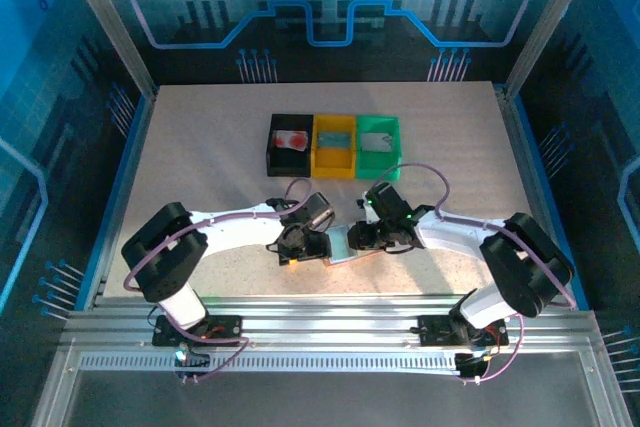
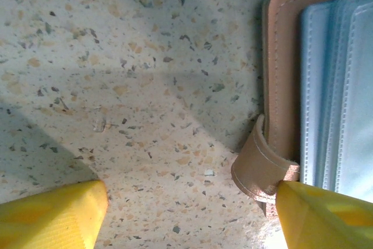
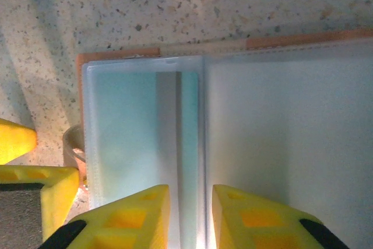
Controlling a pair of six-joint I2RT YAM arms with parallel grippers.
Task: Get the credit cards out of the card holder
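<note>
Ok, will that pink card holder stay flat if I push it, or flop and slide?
Probably floppy: the card holder looks like soft stitched leather, lying open. Its strap loop curls up, so it would likely bend. It may slide on the smooth table.

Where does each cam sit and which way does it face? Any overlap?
Top external: above and behind the arm bases, looking down over the table; both arms, left gripper and right gripper show.
Left wrist: on the left arm, facing down at the table and one edge of the wallet; its yellow fingers at the bottom corners.
Right wrist: on the right arm, facing down onto the wallet's open lining; its yellow fingers at the bottom.
Shared: all three see the wallet.
</note>
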